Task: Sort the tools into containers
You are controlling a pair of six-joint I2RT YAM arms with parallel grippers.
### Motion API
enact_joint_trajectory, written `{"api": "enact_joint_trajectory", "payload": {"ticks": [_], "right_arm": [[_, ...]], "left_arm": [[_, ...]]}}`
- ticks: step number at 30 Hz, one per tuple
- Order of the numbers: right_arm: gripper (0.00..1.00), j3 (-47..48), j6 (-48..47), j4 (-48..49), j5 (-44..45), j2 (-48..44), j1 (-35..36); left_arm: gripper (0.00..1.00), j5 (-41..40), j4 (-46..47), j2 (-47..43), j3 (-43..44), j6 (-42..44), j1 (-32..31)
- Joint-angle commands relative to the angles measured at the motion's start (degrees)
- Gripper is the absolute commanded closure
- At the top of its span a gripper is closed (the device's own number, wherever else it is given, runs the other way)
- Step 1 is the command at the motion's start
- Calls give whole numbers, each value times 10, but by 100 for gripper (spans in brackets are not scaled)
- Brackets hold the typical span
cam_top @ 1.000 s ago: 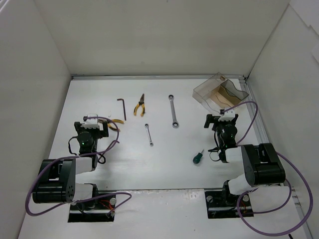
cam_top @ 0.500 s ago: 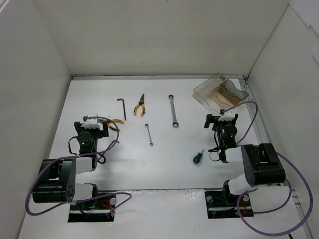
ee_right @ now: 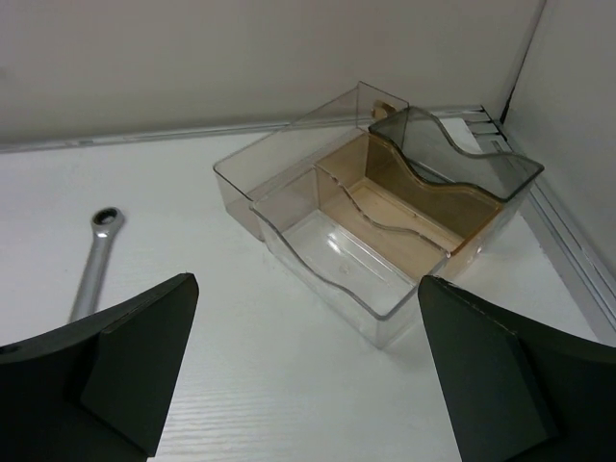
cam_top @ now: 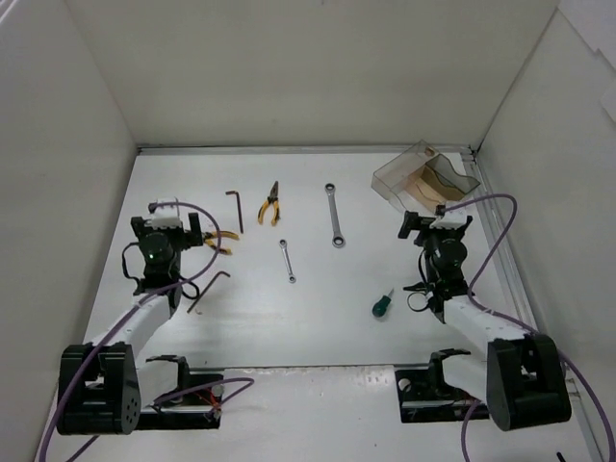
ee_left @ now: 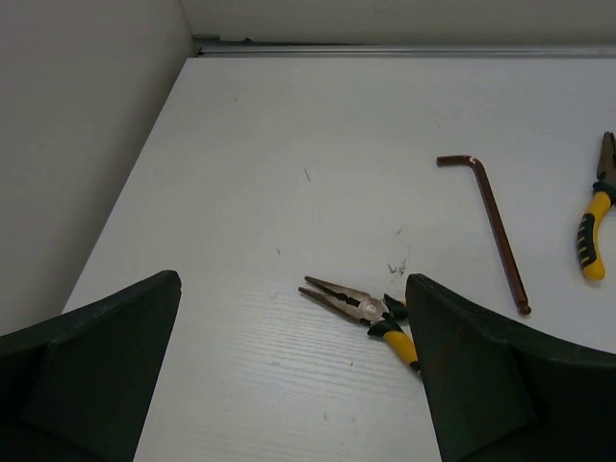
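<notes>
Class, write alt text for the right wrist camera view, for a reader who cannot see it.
A clear plastic container with a tan middle section sits on a white table, just ahead of the open right gripper. A silver wrench lies to its left.

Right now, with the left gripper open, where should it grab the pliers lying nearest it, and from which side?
From above, probably, at the yellow handles just behind the pivot. The pliers lie flat, jaws slightly open, pointing far-left, so nothing stands up to pinch sideways. Turn the left gripper so its fingers close across both handles; one finger hides their ends.
</notes>
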Motion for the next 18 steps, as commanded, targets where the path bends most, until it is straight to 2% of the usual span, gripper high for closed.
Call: {"api": "enact_joint_trajectory", "payload": {"ticks": [1, 2, 4, 5, 6, 7, 8, 11, 13, 17, 18], "right_arm": [[2, 91, 40, -99, 25, -77, 6], [2, 117, 61, -187, 16, -98, 5], [2, 213, 79, -287, -3, -105, 6], [2, 254, 107, -392, -14, -98, 6], [2, 341, 125, -452, -9, -90, 5], [2, 378, 138, -500, -10, -83, 4], [2, 438, 132, -563, -50, -70, 6], [2, 456, 167, -576, -94, -85, 3], [2, 455, 175, -575, -97, -90, 2], [5, 462, 226, -624, -99, -103, 3], [13, 459, 229, -630, -110, -106, 3]], "left_arm": [[0, -38, -162, -31, 116, -40, -5], [0, -46, -205, -31, 144, -49, -5], [0, -83, -306, -34, 238, -80, -5], [0, -92, -331, -36, 260, -87, -5], [0, -116, -355, -39, 313, -102, -5], [0, -131, -408, -44, 343, -109, -5], [0, -161, -429, -47, 395, -119, -5], [0, -209, -553, -52, 484, -173, -5], [0, -197, -600, -60, 510, -165, -5], [0, -121, -617, -97, 485, -149, -5], [0, -100, -619, -111, 475, -136, -10]]}}
